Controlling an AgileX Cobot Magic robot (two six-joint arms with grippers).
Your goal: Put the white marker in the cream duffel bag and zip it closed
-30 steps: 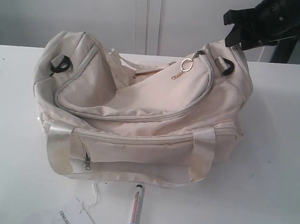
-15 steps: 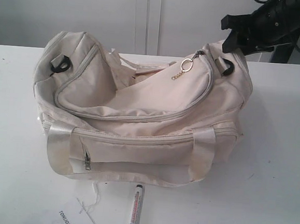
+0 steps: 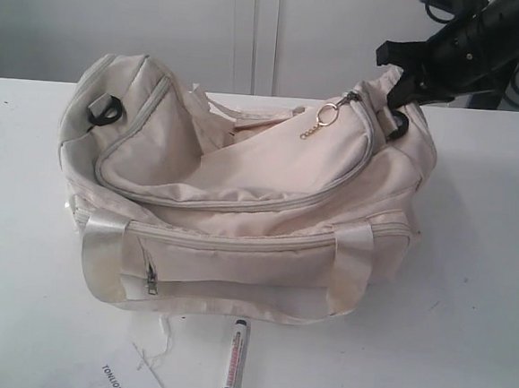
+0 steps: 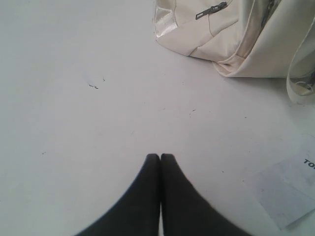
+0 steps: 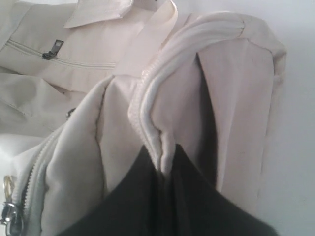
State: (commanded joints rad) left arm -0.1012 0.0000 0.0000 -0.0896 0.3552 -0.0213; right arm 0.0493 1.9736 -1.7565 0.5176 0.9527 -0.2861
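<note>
**At the bag's right end, a pinch on the seam**

At the right end of the cream duffel bag (image 3: 242, 193), right gripper (image 3: 401, 84) reaching in from above, jaws clamped narrow on a raised piped ridge of the bag's fabric. Up close in the right wrist view, cream fold squeezed between the two black fingers (image 5: 189, 196). Near that grip, the gold ring zip pull (image 3: 328, 116), hanging at the right end of the curved top zip.

On the white table (image 3: 466, 309) in front of the bag, just beside its front edge: the white marker (image 3: 233, 367), lying flat, black cap toward the bag, touched by neither gripper. Left of the marker, a paper tag (image 3: 128, 381) on a string.

Over the table, apart from the bag's corner and the tag: left gripper (image 4: 160, 158), jaws pressed together, holding nothing.
</note>
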